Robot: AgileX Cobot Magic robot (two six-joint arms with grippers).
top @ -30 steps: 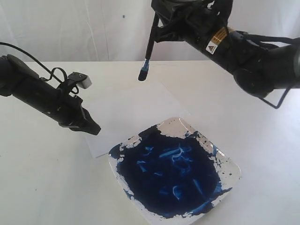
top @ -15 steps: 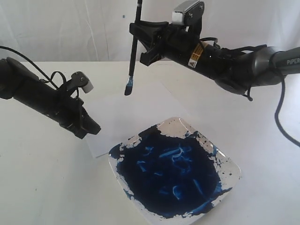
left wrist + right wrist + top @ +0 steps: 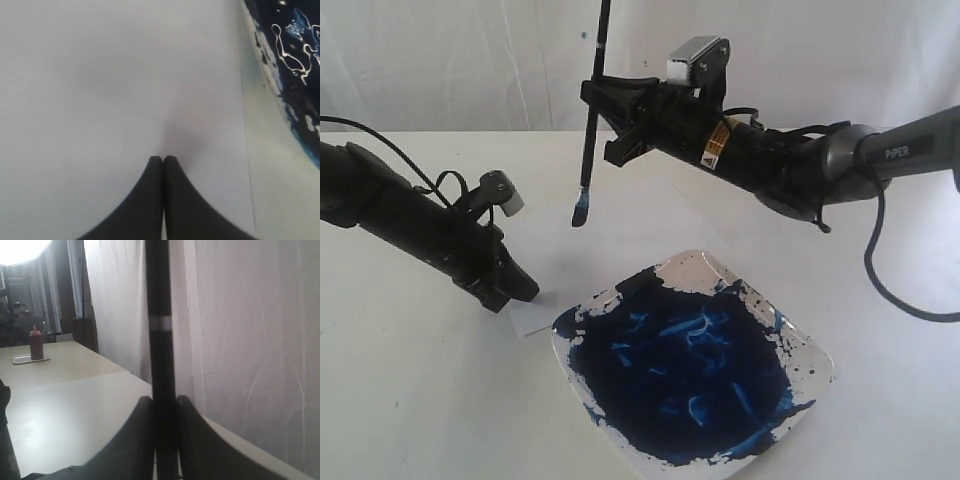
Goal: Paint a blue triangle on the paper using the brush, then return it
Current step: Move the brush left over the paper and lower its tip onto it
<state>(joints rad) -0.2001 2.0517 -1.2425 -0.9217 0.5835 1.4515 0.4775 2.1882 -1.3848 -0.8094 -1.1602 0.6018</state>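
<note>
My right gripper (image 3: 600,118) is shut on the black handle of the brush (image 3: 586,170), held nearly upright in the air. Its blue-stained tip (image 3: 579,212) hangs just above the far part of the paper (image 3: 620,240). In the right wrist view the handle (image 3: 159,315) rises between the jaws of the right gripper (image 3: 160,402). My left gripper (image 3: 520,290) is shut with nothing in it, its tips resting on the paper's near left corner; the left wrist view shows the left gripper (image 3: 163,159) on the bare paper (image 3: 125,75). No blue triangle shows on the sheet.
A square white plate (image 3: 815,355) flooded with dark blue paint sits at the paper's near right edge, and the plate (image 3: 261,47) also shows in the left wrist view. White curtains hang behind the table. A red bottle (image 3: 35,342) stands on another table far off.
My right arm has swung left and down, carrying the brush tip lower towards the paper. My left gripper has come down onto the paper's near corner.
</note>
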